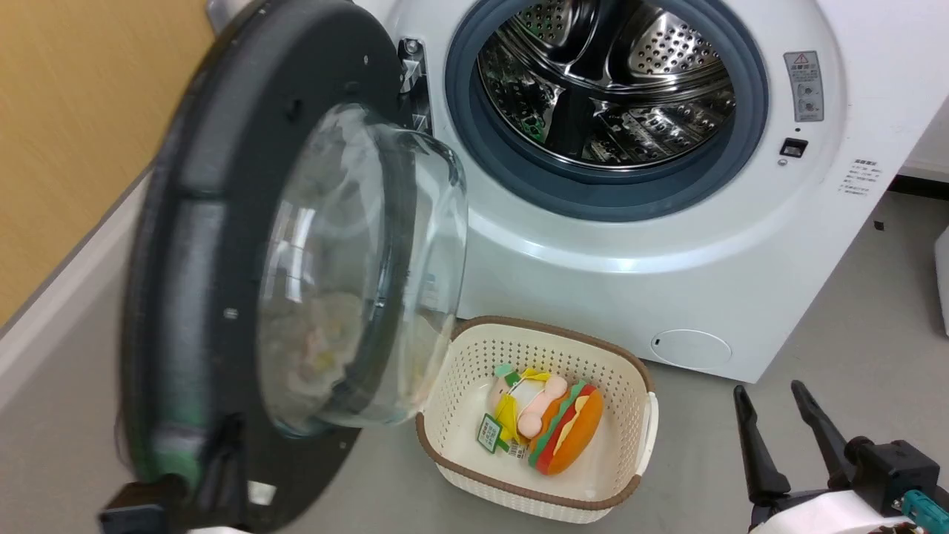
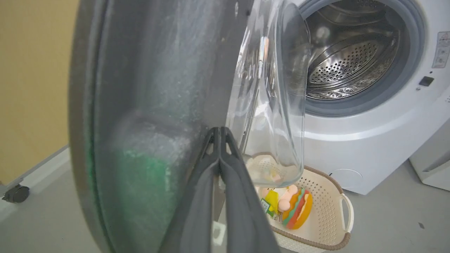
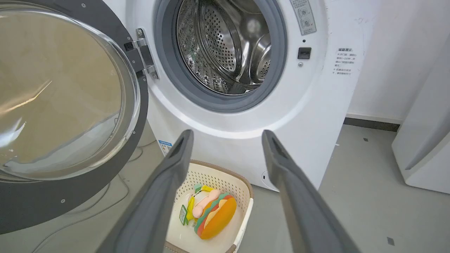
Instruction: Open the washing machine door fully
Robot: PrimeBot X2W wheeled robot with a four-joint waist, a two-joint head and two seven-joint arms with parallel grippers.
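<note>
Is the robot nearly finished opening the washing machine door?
Mostly. The washing machine door already stands well clear of the drum mouth. The left gripper, shut, presses on its inner rim. Left to do: swinging it further back toward the yellow wall. The right gripper is open, touching nothing.

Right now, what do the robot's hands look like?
Each has two long dark fingers narrowing to thin tips. On the right gripper they grow from a black wrist block with a teal part and white forearm shell. On the left gripper they look dark grey, with triangle holes near the tips.
</note>
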